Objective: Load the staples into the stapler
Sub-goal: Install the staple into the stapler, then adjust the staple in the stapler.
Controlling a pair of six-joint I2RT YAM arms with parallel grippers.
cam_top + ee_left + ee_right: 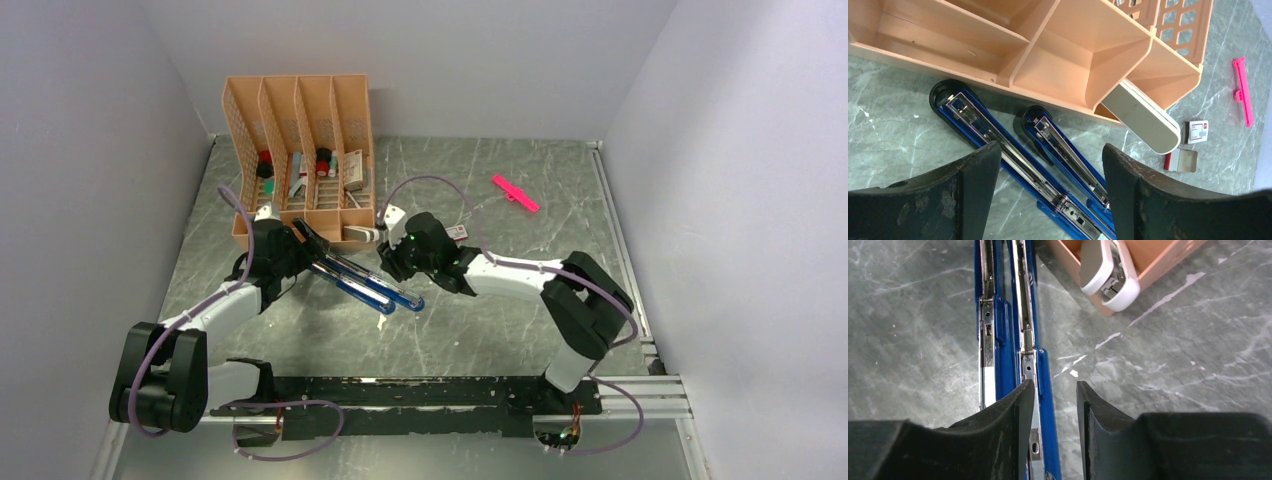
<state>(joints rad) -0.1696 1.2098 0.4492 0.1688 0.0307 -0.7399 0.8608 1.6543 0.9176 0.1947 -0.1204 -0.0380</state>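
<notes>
Right gripper [1055, 386] jaws half-parted, empty, above the long blue metal stapler [1009, 335] splayed flat; left gripper [1050, 147] gapes empty too (pale strip [989, 385] in one rail [988, 315]: staples, perhaps). Nudge that rail and they spill.

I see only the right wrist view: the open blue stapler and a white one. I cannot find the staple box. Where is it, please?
Observer: The box lies on the table, beside the tip of the white stapler, near the organizer.
Operator: Is the left end effector holding something?
Observer: No. The left end effector is open, above the blue stapler.
Operator: Is some other thing loose on the table?
Observer: Yes, a pink stick lies farther back, apart from the box.
</notes>
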